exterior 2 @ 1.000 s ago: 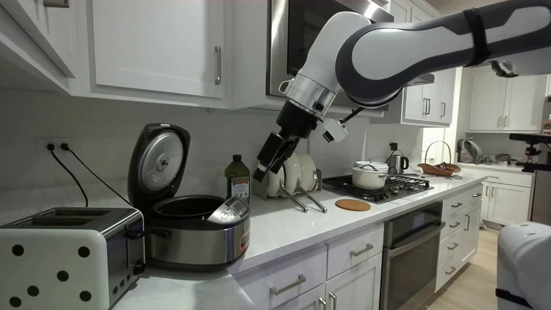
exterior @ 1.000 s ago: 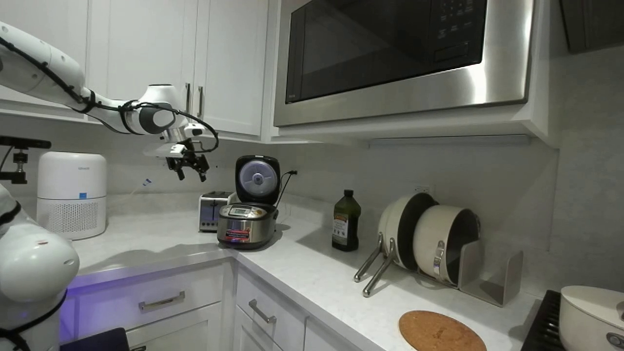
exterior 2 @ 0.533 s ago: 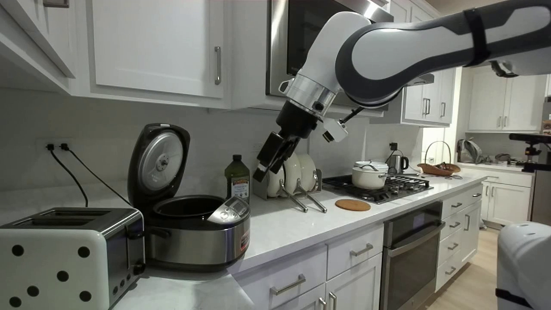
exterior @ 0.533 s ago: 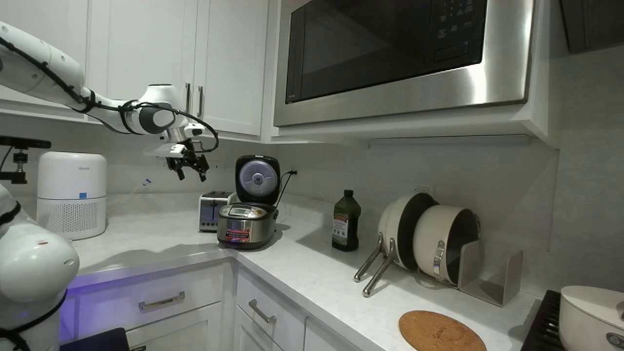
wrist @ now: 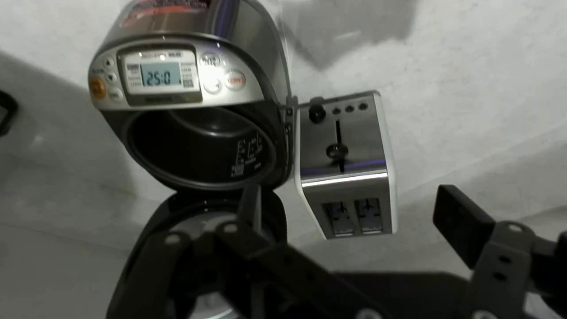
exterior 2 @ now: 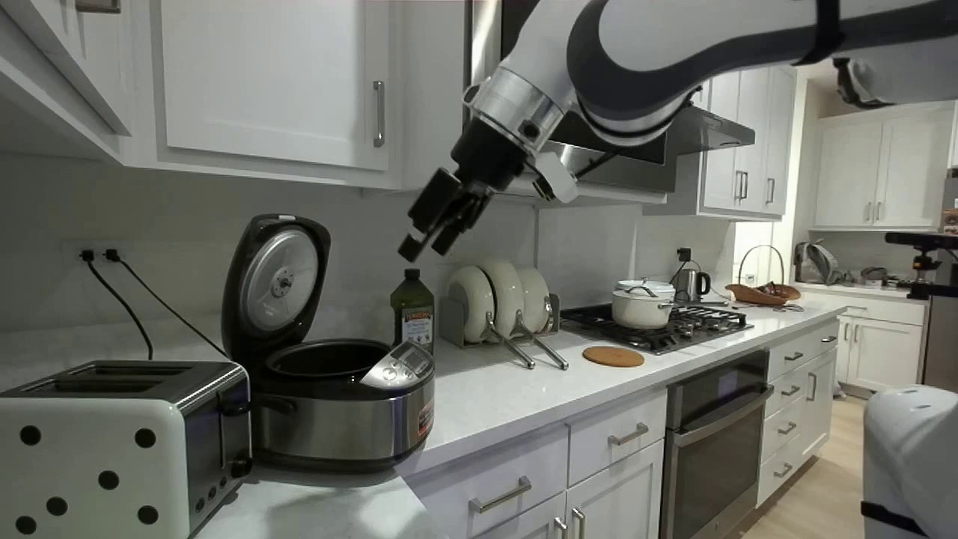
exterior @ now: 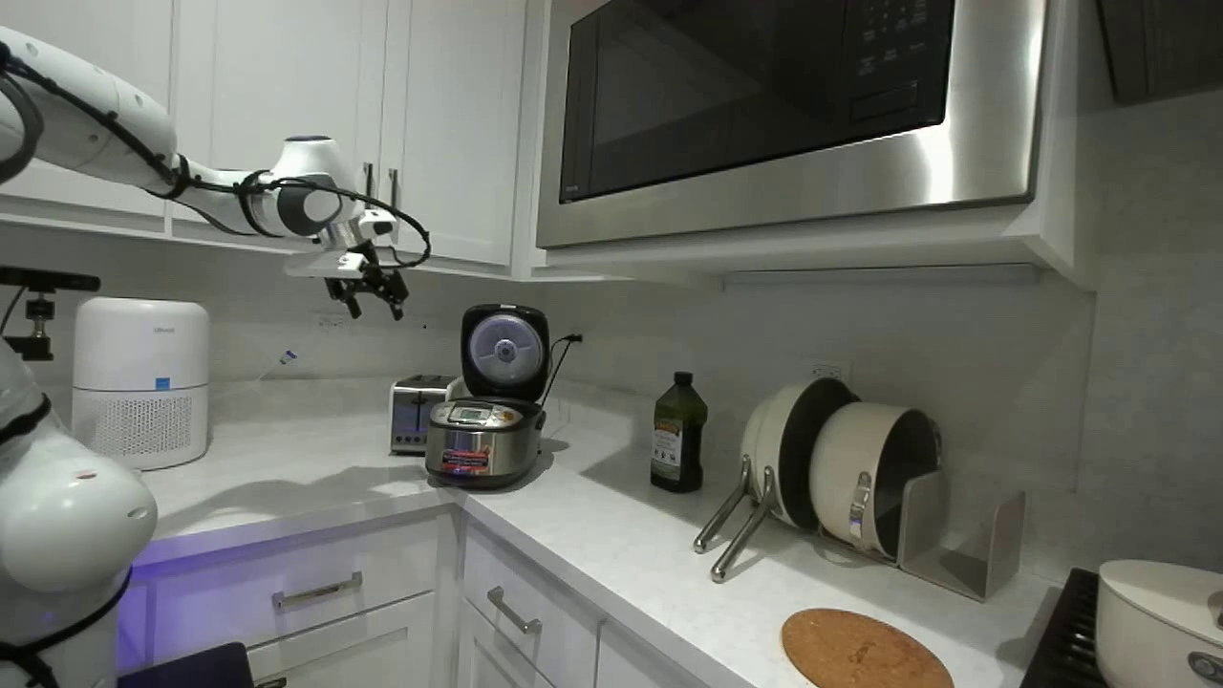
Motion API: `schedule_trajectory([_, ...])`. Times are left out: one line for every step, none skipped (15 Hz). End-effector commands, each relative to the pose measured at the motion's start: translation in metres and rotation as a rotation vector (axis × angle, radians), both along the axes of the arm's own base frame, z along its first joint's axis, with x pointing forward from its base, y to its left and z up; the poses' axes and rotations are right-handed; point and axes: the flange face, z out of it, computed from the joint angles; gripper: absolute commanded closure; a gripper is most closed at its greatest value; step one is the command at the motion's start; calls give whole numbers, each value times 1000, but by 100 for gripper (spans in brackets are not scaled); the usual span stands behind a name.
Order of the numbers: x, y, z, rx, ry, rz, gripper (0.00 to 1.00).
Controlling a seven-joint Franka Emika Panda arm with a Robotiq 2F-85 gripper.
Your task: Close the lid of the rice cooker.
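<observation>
Lifted since half a second earlier, the empty end effector hung with jaws spread, likely to gain clearance for a push; at its four o'clock in an exterior view, the lid stood open atop the rice cooker.
</observation>
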Motion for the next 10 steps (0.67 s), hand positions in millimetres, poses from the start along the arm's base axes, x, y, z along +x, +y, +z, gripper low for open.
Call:
schedule_trajectory([34, 39, 39, 40, -82, 29, 0])
schedule_trajectory([43, 46, 48, 46, -103, 38, 0])
schedule_trajectory([53, 55, 55, 50, -133, 45, 0])
schedule_trajectory([62, 62, 60, 53, -159, 52, 0])
schedule_trajectory([74, 70, 64, 54, -191, 58, 0])
schedule_trajectory([86, 77, 67, 54, -215, 59, 0])
schedule_trajectory([100, 86, 67, 51, -243, 62, 0])
schedule_trajectory([112, 93, 68, 47, -266, 58, 0])
schedule_trajectory([127, 100, 66, 42, -285, 49, 0])
schedule_trajectory([142, 107, 65, 37, -301, 32, 0])
